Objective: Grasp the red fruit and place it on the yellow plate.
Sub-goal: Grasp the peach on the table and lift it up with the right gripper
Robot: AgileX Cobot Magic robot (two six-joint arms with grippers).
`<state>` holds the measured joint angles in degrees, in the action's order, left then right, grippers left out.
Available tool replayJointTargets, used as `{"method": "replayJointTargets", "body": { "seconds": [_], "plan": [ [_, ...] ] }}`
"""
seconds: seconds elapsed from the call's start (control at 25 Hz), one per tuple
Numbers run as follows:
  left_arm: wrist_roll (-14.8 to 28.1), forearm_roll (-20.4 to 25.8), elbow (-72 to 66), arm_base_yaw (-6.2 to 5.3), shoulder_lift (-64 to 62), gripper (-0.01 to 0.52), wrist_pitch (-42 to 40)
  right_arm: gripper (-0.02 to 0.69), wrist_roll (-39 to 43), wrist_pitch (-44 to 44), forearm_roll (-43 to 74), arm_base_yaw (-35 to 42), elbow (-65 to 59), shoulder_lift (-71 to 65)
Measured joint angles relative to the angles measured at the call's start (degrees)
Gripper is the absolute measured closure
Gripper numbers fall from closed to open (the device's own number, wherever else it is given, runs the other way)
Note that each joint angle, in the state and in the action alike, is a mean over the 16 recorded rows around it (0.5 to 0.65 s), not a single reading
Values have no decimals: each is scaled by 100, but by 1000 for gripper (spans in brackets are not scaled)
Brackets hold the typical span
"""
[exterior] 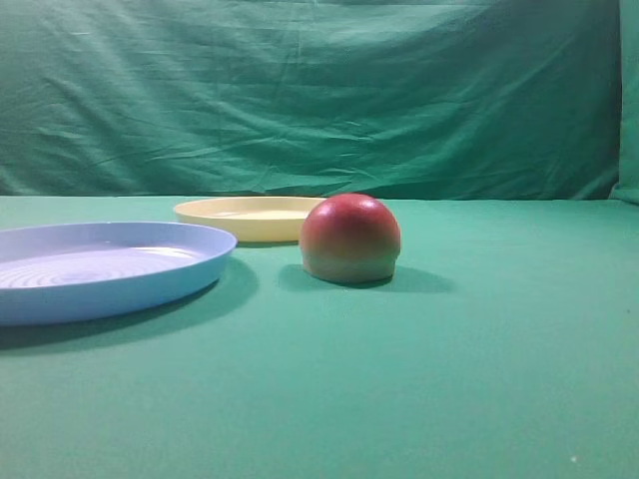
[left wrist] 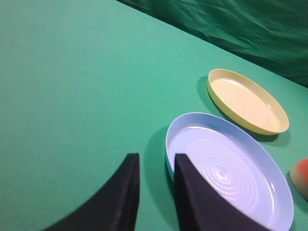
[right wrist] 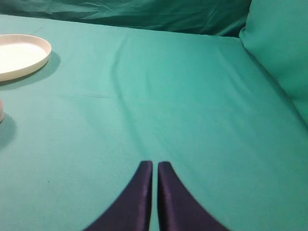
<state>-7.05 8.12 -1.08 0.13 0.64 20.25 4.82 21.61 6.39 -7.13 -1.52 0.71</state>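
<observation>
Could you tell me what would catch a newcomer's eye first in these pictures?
The red fruit stands out most, sitting dome-up on the green cloth near the middle. To its left lies the large light-blue plate, with the yellow plate behind, empty. Neither gripper has reached the fruit; both hover over the cloth.

Both grippers carry two matte black fingers that curve and taper toward blunt tips: the left gripper (left wrist: 155, 161) and the right gripper (right wrist: 154, 166).
</observation>
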Motion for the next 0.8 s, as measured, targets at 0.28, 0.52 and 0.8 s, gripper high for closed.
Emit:
{"method": "replayJointTargets", "body": {
  "seconds": [0.28,0.52,0.8],
  "plan": [
    [0,0,0,0,0,357,0,665,0,0,0,0,0,0],
    [0,0,0,0,0,357,0,665,0,0,0,0,0,0],
    [0,0,0,0,0,357,0,665,0,0,1,0,0,0]
  ]
}}
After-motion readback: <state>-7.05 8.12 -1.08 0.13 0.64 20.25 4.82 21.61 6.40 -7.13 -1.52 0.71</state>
